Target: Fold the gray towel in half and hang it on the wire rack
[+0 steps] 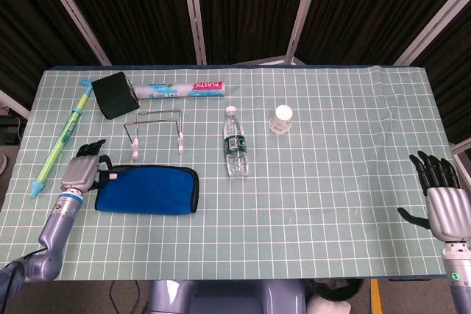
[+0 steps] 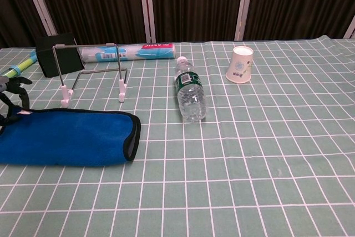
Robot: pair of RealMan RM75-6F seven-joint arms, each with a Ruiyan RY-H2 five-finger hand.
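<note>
The towel (image 1: pixel 147 190) lies flat at the front left of the table, blue side up with a dark border; it also shows in the chest view (image 2: pixel 66 137). My left hand (image 1: pixel 82 171) is at its left end and pinches the raised left edge, with the fingers (image 2: pixel 12 84) just visible at the chest view's border. The wire rack (image 1: pixel 154 126) stands just behind the towel on white feet, bare (image 2: pixel 91 73). My right hand (image 1: pixel 440 196) hovers off the table's right edge, fingers spread and holding nothing.
A water bottle (image 1: pixel 235 145) lies right of the rack, with a paper cup (image 1: pixel 281 119) to its right. A black box (image 1: pixel 113 95), a plastic roll (image 1: pixel 184 90) and a green-blue stick (image 1: pixel 62 137) sit at the back left.
</note>
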